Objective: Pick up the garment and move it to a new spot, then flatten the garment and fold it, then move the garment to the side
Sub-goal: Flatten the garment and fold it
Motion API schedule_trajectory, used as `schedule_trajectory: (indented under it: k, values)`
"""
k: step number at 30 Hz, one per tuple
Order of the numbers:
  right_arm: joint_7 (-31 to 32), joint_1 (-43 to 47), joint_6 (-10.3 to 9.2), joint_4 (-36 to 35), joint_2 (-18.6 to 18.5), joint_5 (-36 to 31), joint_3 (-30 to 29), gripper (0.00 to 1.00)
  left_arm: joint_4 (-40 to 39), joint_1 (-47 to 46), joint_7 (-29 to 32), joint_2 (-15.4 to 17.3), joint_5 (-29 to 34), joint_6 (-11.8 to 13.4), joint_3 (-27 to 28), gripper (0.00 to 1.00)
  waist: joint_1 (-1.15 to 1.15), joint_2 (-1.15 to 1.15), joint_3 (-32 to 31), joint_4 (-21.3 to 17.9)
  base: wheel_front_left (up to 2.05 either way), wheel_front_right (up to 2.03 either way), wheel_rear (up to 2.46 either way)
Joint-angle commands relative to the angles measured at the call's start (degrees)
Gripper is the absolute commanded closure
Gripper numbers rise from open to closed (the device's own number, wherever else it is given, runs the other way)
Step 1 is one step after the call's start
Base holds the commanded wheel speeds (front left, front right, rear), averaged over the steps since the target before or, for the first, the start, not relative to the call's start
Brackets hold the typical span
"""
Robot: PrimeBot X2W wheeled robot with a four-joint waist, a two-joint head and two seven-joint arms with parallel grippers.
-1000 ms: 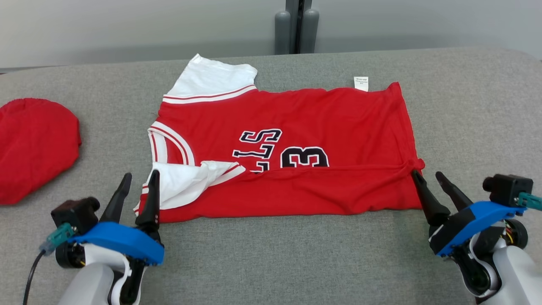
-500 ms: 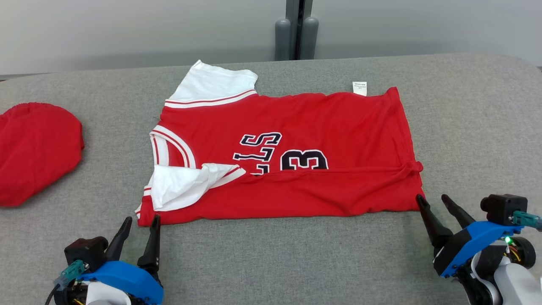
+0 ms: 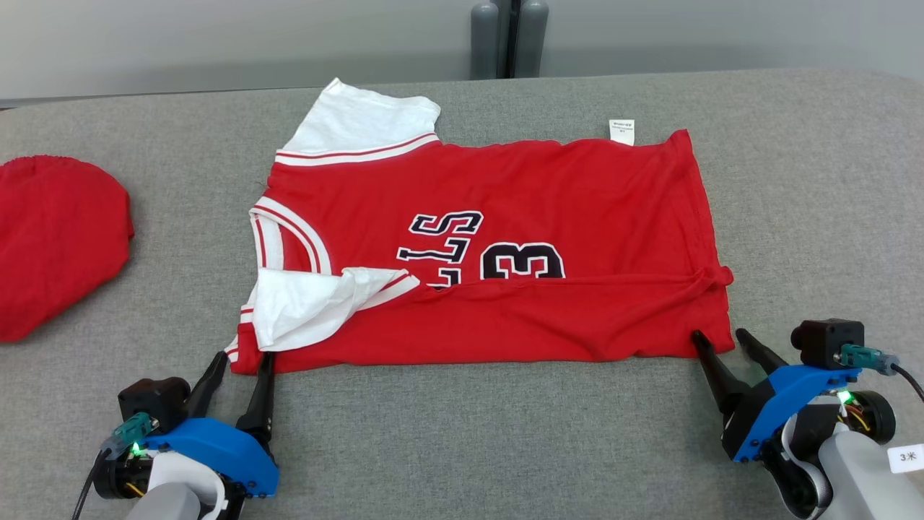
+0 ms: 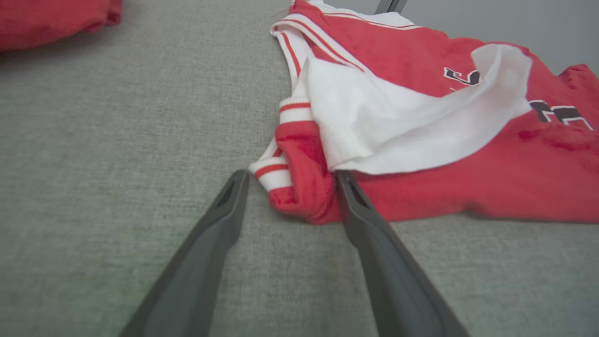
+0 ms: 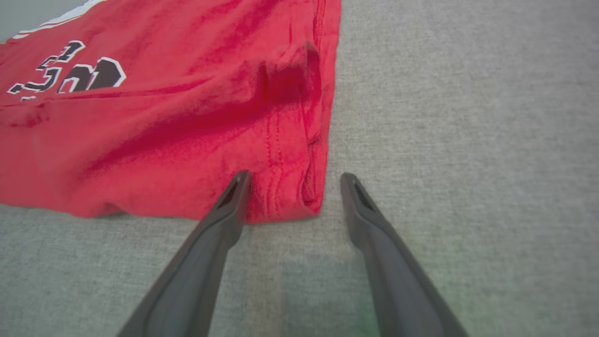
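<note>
your left gripper (image 3: 244, 359) and right gripper (image 3: 718, 336), jaws spread, straddle the near corners of the red jersey (image 3: 548, 195) on the tabletop (image 3: 462, 433).

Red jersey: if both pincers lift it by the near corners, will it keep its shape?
Probably not: the red jersey lies limp and wrinkled, so it should sag between the left pincer and right pincer. The folded-over white sleeve will likely flop loose. It looks thin, so probably light.

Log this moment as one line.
garment: red-and-white basketball jersey, near edge folded over, on grey fabric table | left gripper: open, straddling near-left corner | right gripper: open, straddling near-right corner
</note>
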Motion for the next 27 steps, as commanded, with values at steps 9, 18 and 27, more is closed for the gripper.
schedule_trajectory:
  k: [9, 18, 27]
  values:
    - [-1.83, -3.17, 0.03, 4.76, 1.62, 1.31, 2.21, 1.0, 6.23, -3.2, -0.34, -2.28, -1.51, -1.12, -1.88, 1.0, 0.0, -0.01, -0.25, 0.13, 0.0, 0.0, 0.0]
    - [-6.61, 0.22, 0.03, 3.39, 0.07, 3.66, 2.93, 1.0, 3.25, -0.73, -1.74, -1.98, -3.44, -1.45, -0.5, 1.0, 0.0, -0.01, -3.98, 0.48, 0.0, 0.0, 0.0]
    - [-6.16, 10.59, 0.02, -6.28, -2.32, 5.74, 0.83, 1.0, -10.43, 10.06, -1.92, -0.86, -3.48, 1.38, 2.45, 1.0, 0.0, -0.01, -8.04, 1.16, 0.0, 0.0, 0.0]
